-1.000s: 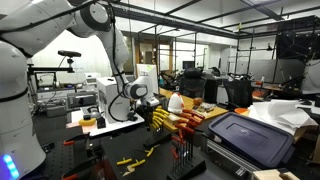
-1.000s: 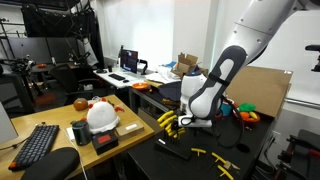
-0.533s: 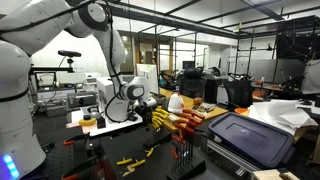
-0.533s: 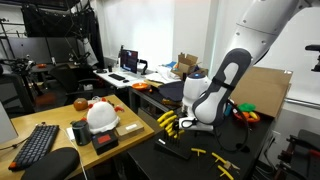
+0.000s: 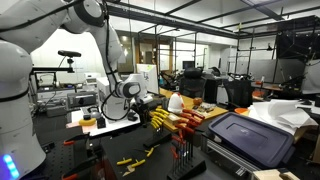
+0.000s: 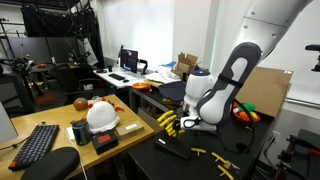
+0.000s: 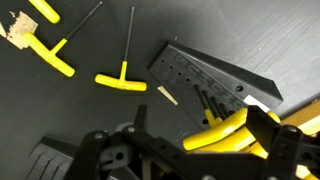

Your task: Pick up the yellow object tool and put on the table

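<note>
Fingers (image 7: 268,130) stand spread wide and empty at the near edge of the wrist view, and the yellow tool (image 7: 225,132) sits just beside one of them, standing in the black tool rack (image 7: 205,75). Past the rack, yellow T-handled keys (image 7: 120,82) lie flat and apart from one another on the dark tabletop (image 7: 100,40). In both exterior views the arm (image 5: 110,45) (image 6: 235,70) bends down low over that tabletop, with a white hard hat (image 6: 100,115) farther off.
</note>
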